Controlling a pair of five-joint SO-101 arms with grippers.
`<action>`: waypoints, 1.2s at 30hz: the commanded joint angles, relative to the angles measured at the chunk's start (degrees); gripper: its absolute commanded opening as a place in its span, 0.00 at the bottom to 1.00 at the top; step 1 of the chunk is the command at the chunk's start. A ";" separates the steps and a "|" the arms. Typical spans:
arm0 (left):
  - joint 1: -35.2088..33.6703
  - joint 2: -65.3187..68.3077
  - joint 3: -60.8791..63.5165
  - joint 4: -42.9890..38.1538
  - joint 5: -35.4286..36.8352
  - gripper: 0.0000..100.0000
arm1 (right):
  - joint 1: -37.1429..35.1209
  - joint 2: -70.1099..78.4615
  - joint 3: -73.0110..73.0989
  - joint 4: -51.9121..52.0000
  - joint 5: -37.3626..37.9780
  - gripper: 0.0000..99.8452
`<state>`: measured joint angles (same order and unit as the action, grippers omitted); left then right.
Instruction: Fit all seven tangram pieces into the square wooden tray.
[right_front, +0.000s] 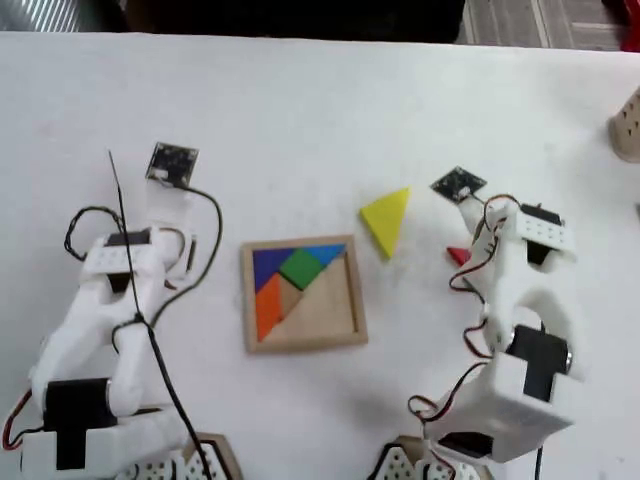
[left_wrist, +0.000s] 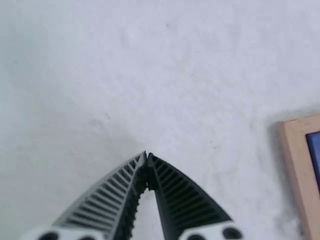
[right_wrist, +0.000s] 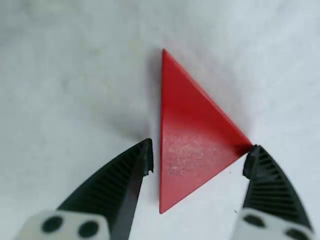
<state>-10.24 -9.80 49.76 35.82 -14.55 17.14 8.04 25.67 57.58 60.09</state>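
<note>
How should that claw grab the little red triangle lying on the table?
Probably from straight above, since the red triangle lies flat: one of the fingers against its long edge, the other at the opposite corner. The open right gripper straddles it that way.

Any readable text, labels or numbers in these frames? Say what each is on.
None readable.
The tray, yellow triangle and red triangle show no markings.
Any print on the two black boards is too small to read.
</note>
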 joint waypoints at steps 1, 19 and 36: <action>0.75 -0.31 -1.23 -1.32 0.26 0.03 | 0.13 1.98 -4.92 0.75 0.79 0.29; 0.75 -0.31 -1.23 -1.32 0.26 0.03 | -0.40 8.92 -9.05 3.03 0.62 0.19; 0.75 -0.31 -1.23 -1.32 0.26 0.03 | 1.10 -1.27 -9.32 7.16 -9.49 0.22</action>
<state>-10.24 -9.80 49.76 35.82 -14.55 17.76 11.38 17.49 62.68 53.49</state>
